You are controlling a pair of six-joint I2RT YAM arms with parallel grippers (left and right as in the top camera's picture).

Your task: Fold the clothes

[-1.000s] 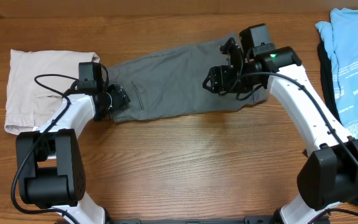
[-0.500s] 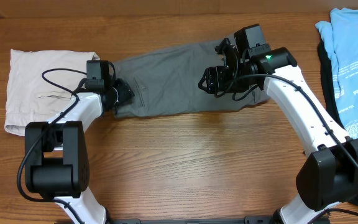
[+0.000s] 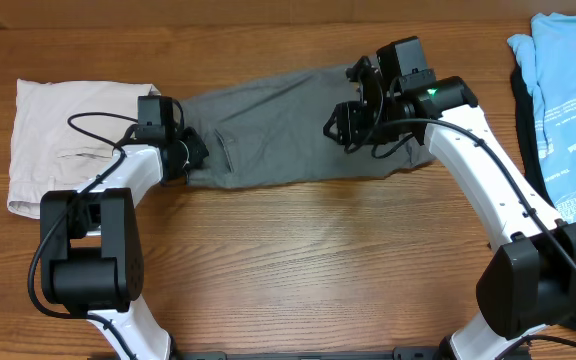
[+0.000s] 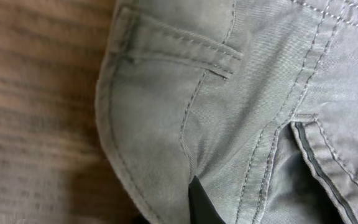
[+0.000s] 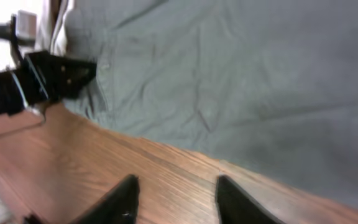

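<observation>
The clothes, dark grey shorts, lie flat and lengthwise across the far half of the wooden table. My left gripper is at their left end, shut on the hem. In the left wrist view one black fingertip pokes out of bunched, stitched grey fabric. My right gripper hangs over the right half of the shorts. Its two fingers stand apart with nothing between them, and the right wrist view shows wood behind the right gripper and the grey cloth beyond.
Folded pale beige shorts lie at the far left, touching the left arm. A light-blue printed shirt lies over a dark garment at the right edge. The left arm shows in the right wrist view.
The left gripper moved up onto the shorts' left end and closed on the fabric. The right gripper drifted slightly left and away, and its fingers came closer together.
</observation>
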